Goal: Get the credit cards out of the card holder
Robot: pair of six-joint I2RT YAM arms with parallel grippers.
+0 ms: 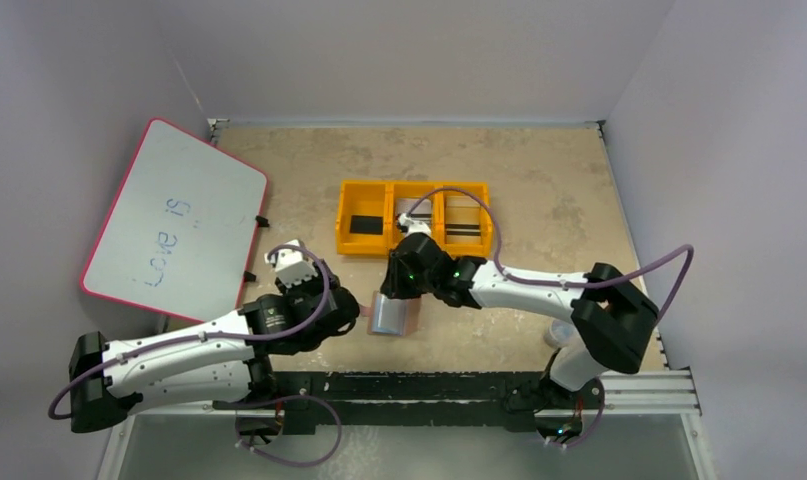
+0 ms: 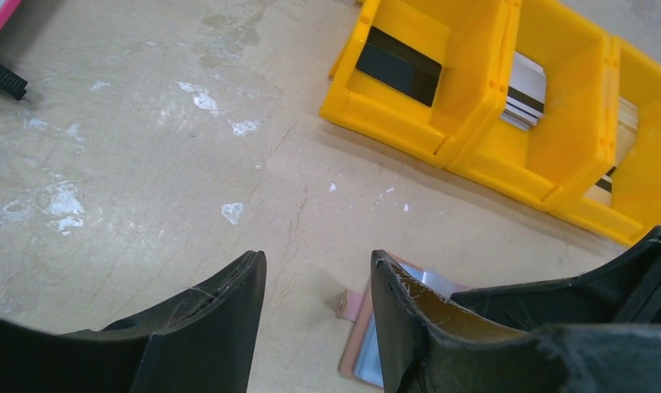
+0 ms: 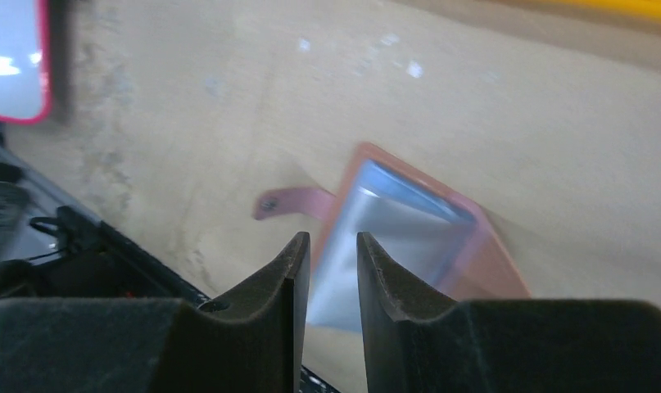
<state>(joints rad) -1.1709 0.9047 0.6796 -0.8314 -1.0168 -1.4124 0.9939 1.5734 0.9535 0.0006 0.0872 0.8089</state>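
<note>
The card holder point(image 1: 395, 317) lies open on the table near the front edge, tan-pink leather round pale blue-grey inner panels; I cannot tell cards from panels. My left gripper point(image 1: 356, 312) is open just left of it; in the left wrist view point(image 2: 319, 266) the holder's edge point(image 2: 361, 348) and snap tab point(image 2: 350, 305) show beside the right finger point(image 2: 392, 303). My right gripper point(image 1: 392, 292) hovers over the holder's far side. In the blurred right wrist view its jaws point(image 3: 333, 241) stand narrowly apart above the holder point(image 3: 409, 229), with nothing seen between them.
An orange-yellow three-compartment tray point(image 1: 414, 188) with dark and striped cards inside stands behind the holder; it also shows in the left wrist view point(image 2: 409, 135). A pink-rimmed whiteboard point(image 1: 174, 220) leans at the left. The table's front rail runs just below the holder.
</note>
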